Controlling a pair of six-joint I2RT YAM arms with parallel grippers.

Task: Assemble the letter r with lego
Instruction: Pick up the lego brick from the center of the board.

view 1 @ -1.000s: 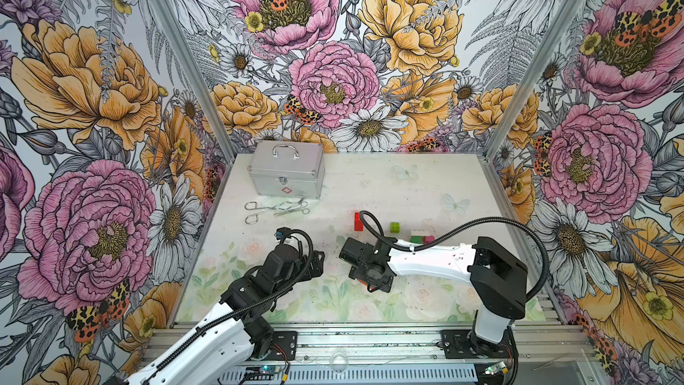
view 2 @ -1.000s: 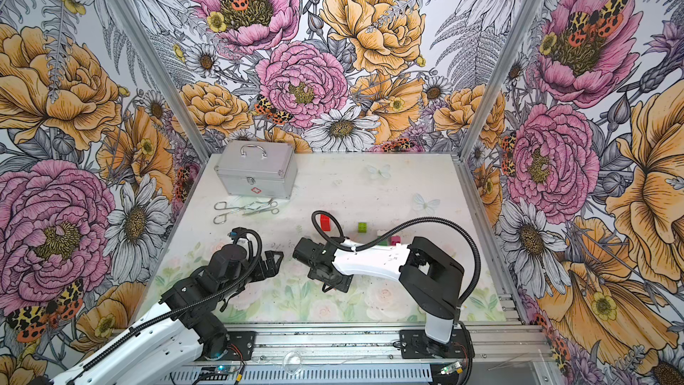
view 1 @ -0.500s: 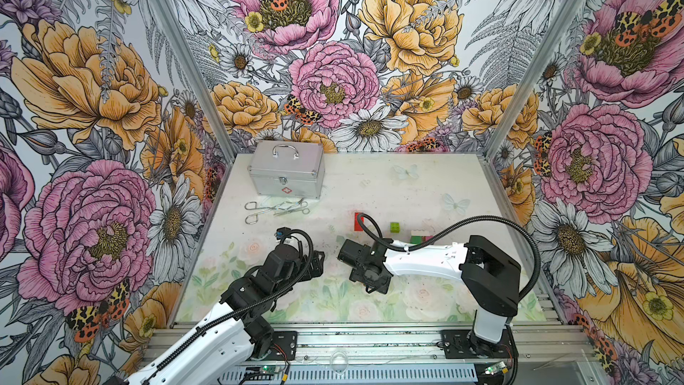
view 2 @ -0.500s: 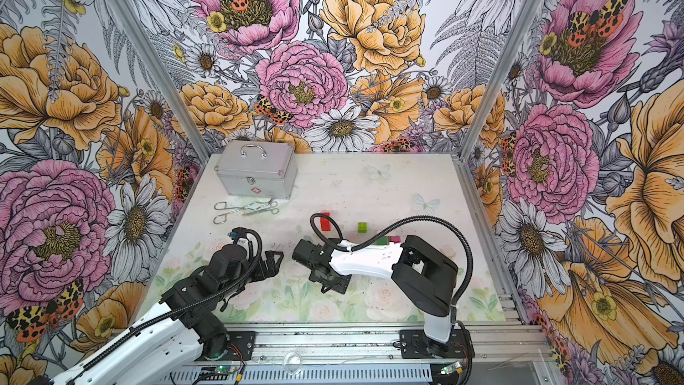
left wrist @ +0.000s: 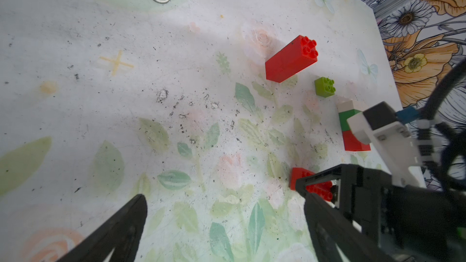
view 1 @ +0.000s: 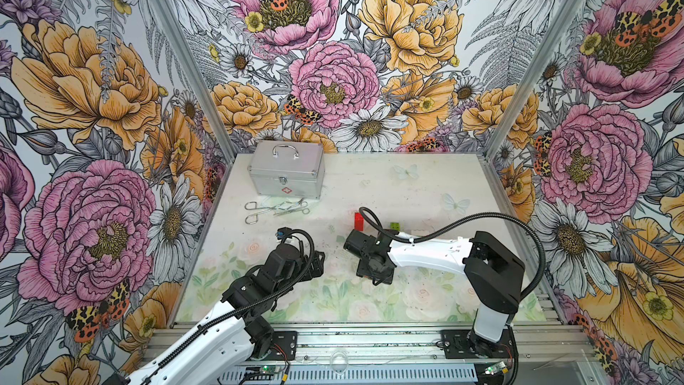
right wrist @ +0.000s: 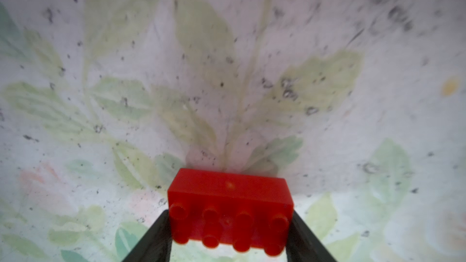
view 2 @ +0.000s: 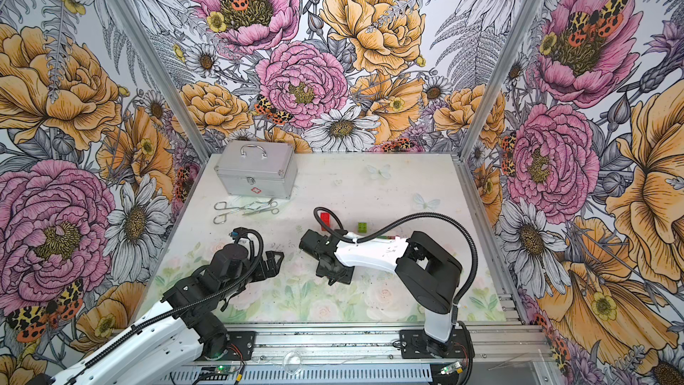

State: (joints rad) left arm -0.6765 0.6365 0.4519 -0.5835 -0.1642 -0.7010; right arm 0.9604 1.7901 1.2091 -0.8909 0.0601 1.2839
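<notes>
A red lego brick (right wrist: 229, 192) with two rows of studs sits low over the table between the fingers of my right gripper (right wrist: 229, 223), which is shut on its two ends. The left wrist view shows this brick (left wrist: 300, 175) partly behind those black fingers; in both top views it is hidden under the right gripper (view 1: 374, 275). A tall red lego stack (view 1: 358, 221) stands upright behind it, with a lime green brick (view 1: 395, 225) to its right. A white, green and red stack (left wrist: 349, 127) lies by the right arm. My left gripper (left wrist: 223, 196) is open over bare table.
A silver metal case (view 1: 285, 170) stands at the back left, with steel scissors-like tools (view 1: 275, 209) lying in front of it. Flowered walls close the table on three sides. The right arm's black cable (view 1: 481, 216) arches above the bricks.
The right gripper's jaws have narrowed onto the red brick, and the right gripper has shifted slightly right and back. The left arm has not moved.
</notes>
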